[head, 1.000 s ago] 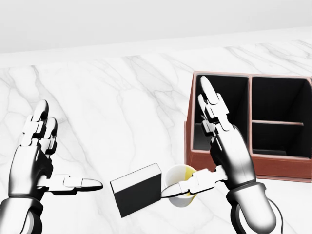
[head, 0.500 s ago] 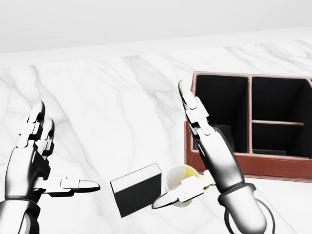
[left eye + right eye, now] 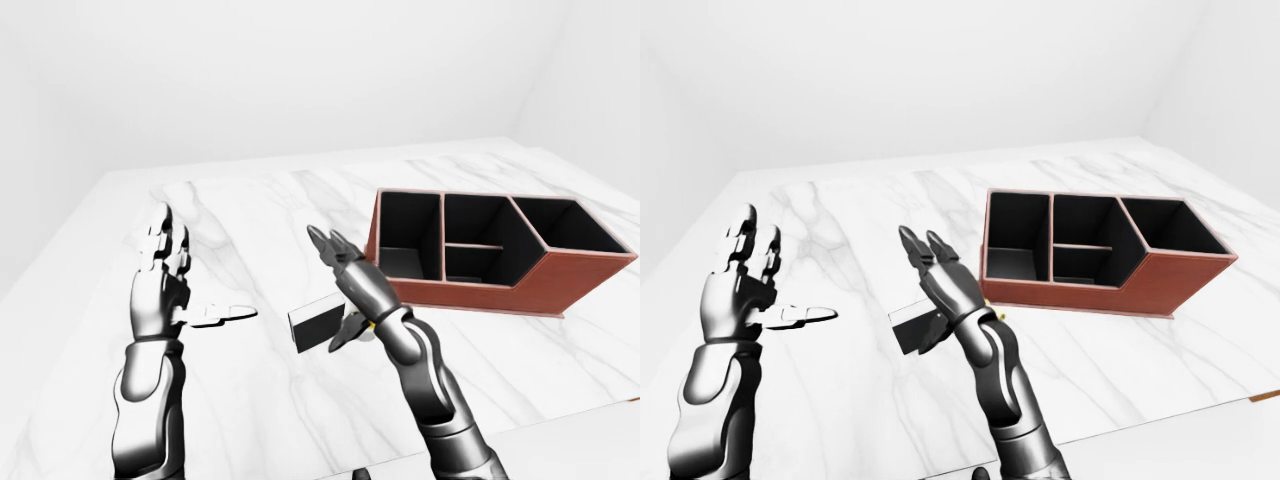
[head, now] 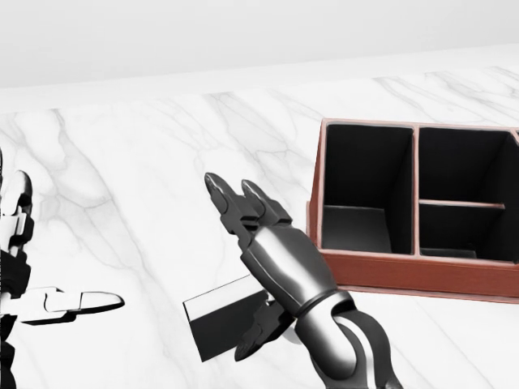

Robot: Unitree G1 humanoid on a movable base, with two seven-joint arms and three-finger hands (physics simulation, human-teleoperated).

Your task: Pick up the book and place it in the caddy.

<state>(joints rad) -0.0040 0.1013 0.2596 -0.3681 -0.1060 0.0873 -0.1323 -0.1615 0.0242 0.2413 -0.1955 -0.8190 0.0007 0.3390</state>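
Note:
The book (image 4: 217, 328) is black with a white page edge and stands upright on the marble table, left of the caddy. The caddy (image 4: 405, 271) is a red-brown box with black compartments at the right of the head view. My right hand (image 4: 243, 243) is open, fingers spread and pointing up-left. It hovers over the book's right end, thumb (image 4: 255, 340) beside the book's edge, and holds nothing. My left hand (image 3: 195, 275) is open and empty, well to the left of the book, thumb pointing right.
A small yellow cup (image 3: 370, 323) stands between the book and the caddy, almost wholly hidden behind my right hand. The white marble table (image 4: 162, 162) stretches up and left. Its near edge shows at the bottom right of the right-eye view (image 3: 1200, 415).
My right hand has swung left from in front of the caddy to over the book's right end, and now covers the yellow cup. My left hand has drifted left toward the view's edge.

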